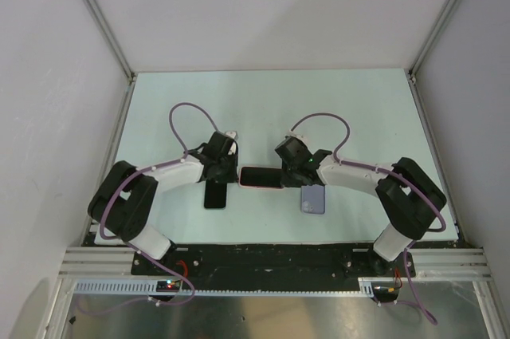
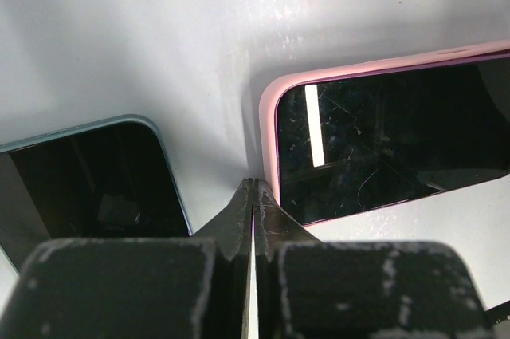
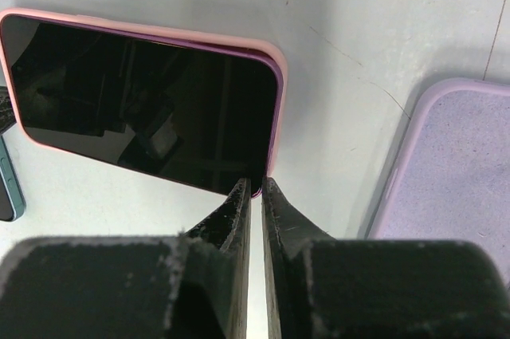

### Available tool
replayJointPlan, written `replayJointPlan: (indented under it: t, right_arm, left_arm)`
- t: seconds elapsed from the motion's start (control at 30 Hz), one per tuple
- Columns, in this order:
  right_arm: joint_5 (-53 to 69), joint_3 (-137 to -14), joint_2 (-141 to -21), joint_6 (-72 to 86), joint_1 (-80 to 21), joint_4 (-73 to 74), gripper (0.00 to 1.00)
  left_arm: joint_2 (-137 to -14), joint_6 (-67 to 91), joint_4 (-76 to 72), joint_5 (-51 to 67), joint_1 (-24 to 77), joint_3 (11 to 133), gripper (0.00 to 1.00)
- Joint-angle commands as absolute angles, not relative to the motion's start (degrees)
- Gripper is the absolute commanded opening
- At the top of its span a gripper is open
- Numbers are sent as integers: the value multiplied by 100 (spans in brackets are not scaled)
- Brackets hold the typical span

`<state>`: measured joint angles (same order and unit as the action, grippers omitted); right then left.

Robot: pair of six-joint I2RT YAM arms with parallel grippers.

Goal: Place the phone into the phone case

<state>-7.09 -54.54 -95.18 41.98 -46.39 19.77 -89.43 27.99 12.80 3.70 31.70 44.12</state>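
Top external, phone: here's the phone [image 1: 260,178], screen up and lying left to right mid-table, sitting inside the pink case [image 1: 241,177], whose rim shows at both ends.
Case edges: in the left wrist view the pink rim [image 2: 268,139] wraps the phone's [image 2: 382,139] left end. In the right wrist view it runs round the right end [image 3: 277,76].
Open room: the table [image 1: 263,108] lies bare on the far side. It's tight on the near side, with a teal-edged phone [image 1: 215,194] just near-left and a lavender case [image 1: 315,199] just near-right. Neither touches the pink case.
Hard to make out: whether the phone is fully seated can't be told. Both wrist views cut off the teal-edged phone [image 2: 88,187] and the lavender case [image 3: 454,171].
Left gripper [image 2: 253,195]: fingers pressed flat together, nothing between them, tips right at the case's near-left corner. Contact can't be told.
Right gripper [image 3: 256,189]: fingers drawn in to a thin slit, nothing seen in it, tips at the near-right corner.
Arms: both arms reach inward from the near edge with elbows flared outward, and the wrists meet at opposite ends of the case.
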Motion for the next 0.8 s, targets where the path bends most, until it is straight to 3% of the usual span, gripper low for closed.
replayJointPlan:
  t: [0.0, 0.77]
  right_arm:
    - [-835, -5341, -10237, 4245, -4831, 1673, 11]
    - [-764, -5378, -10905, 4414, -5091, 1562, 8]
  left_arm:
    - [-9053, 2776, 1028, 567, 3232, 4649, 0]
    - [-9287, 2768, 996, 646, 3270, 4864, 0]
